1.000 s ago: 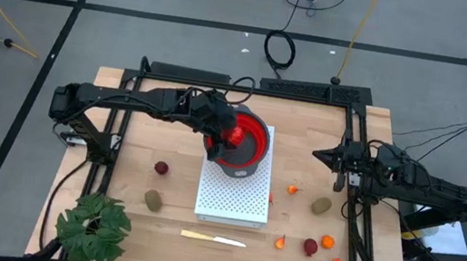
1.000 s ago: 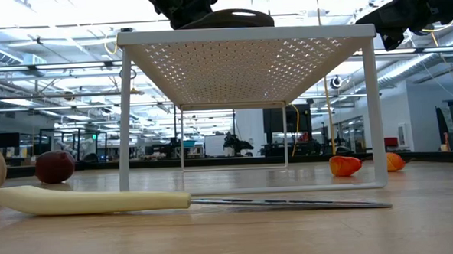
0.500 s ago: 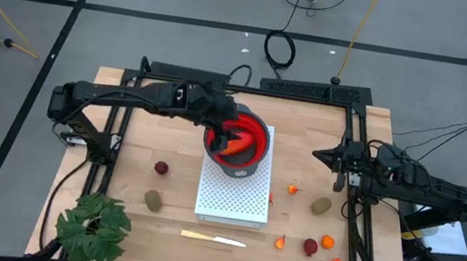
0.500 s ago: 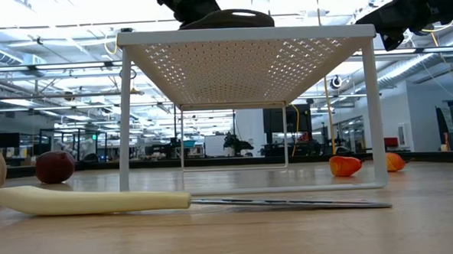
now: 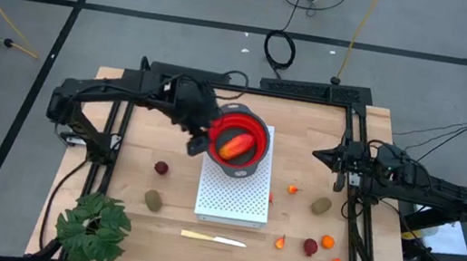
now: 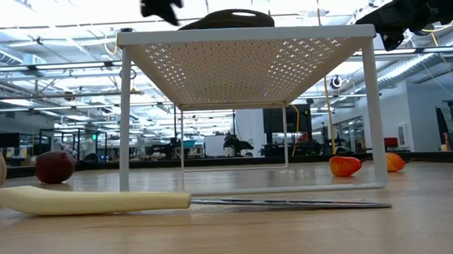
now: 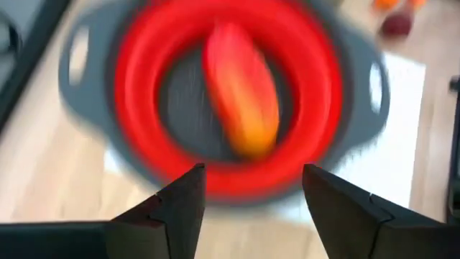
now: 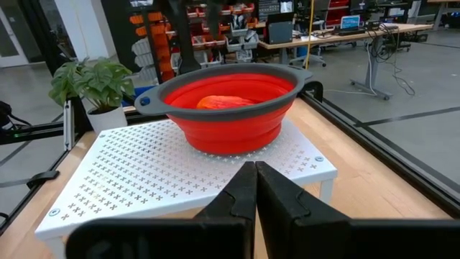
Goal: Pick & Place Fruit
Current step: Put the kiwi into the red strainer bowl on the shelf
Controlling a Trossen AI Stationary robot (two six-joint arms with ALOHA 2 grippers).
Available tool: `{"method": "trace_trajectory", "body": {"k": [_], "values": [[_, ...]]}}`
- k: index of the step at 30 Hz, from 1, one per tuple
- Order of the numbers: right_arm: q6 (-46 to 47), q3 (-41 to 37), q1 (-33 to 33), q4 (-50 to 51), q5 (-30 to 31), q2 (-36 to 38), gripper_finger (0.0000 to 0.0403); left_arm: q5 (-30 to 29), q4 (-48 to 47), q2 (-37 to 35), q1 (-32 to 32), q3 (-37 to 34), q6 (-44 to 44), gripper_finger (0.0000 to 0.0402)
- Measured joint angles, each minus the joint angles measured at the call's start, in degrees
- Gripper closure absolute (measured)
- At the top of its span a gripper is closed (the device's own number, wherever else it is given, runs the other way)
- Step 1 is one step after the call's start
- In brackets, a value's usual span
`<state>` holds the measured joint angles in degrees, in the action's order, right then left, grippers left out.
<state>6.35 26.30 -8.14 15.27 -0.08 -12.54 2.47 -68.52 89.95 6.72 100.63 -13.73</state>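
Note:
A red bowl with a grey rim point(image 5: 234, 138) stands on the far end of a white perforated rack point(image 5: 234, 195). The larger red-orange oblong fruit point(image 7: 241, 90) lies on the bowl's floor point(image 8: 219, 102). My left gripper point(image 7: 248, 208) hangs open and empty above the bowl's left rim point(image 5: 198, 142). My right gripper point(image 8: 255, 173) waits shut at the table's right side point(image 5: 317, 154). Loose on the table lie a dark red ball point(image 5: 161, 168), an olive oval point(image 5: 153, 199), another oval point(image 5: 322, 205), a second red ball point(image 5: 310, 247) and orange bits point(image 5: 328, 241).
A pale yellow knife point(image 5: 213, 237) lies near the front edge, in front of the rack. A green leafy plant point(image 5: 94, 225) stands at the front left corner. A black frame point(image 5: 357, 130) runs along the table's far and right sides.
My left gripper has risen from inside the red bowl and drawn back toward the table's left edge. The red-orange fruit, half covered by the fingers before, now lies in plain view on the bowl's floor, free of them.

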Motion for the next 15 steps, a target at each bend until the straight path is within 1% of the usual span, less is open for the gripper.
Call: {"method": "trace_trajectory", "body": {"k": [4, 9, 11, 15], "values": [[0.00, 0.00, 0.00, 0.00, 0.00, -0.01, 0.0399, -0.01, -10.75, -0.04, -1.27, 1.48, -4.04, 0.0185], [0.00, 0.00, 0.00, 0.00, 0.00, -0.01, 0.0399, -0.01, -20.46, -0.43, -2.71, 1.59, -8.67, 0.0194], [0.00, 0.00, 0.00, 0.00, 0.00, -0.02, 0.0399, -0.04, -21.76, -0.44, -3.30, 1.57, -10.61, 0.0198], [0.00, 0.00, 0.00, 0.00, 0.00, 0.00, 0.0399, 0.57, -21.39, -0.39, -4.67, 0.81, -12.72, 0.0205]]}}
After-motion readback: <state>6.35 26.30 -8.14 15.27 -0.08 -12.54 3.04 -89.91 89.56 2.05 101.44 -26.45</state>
